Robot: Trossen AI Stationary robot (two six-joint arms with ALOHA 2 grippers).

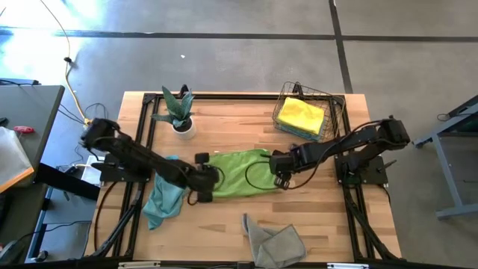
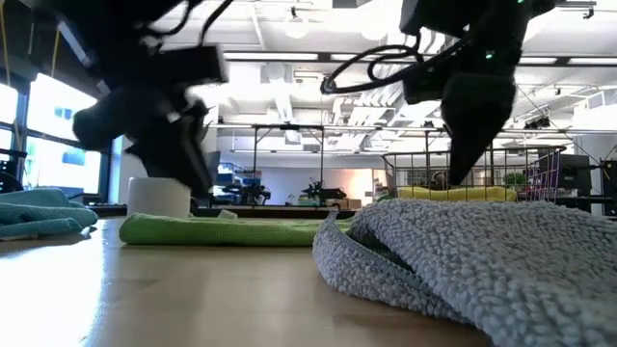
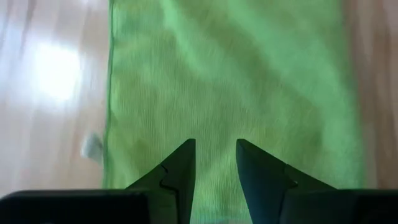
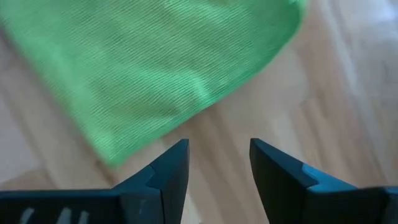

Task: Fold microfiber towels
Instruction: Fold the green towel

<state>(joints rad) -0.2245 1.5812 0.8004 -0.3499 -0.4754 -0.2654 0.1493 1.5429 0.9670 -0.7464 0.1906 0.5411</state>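
Two open, empty grippers, left (image 3: 214,163) over the green towel (image 3: 230,81), right (image 4: 219,163) just off its edge.

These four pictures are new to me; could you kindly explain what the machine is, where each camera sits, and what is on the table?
Two dark robot arms work at a wooden table. One camera looks straight down, one sits at table height, and one rides on each wrist. A lime green towel lies flat in the middle, with the left gripper and the right gripper at its two ends. Both jaws are open and hold nothing. A teal towel and a grey towel lie nearby; a yellow towel sits in a wire basket, well apart from a potted plant.
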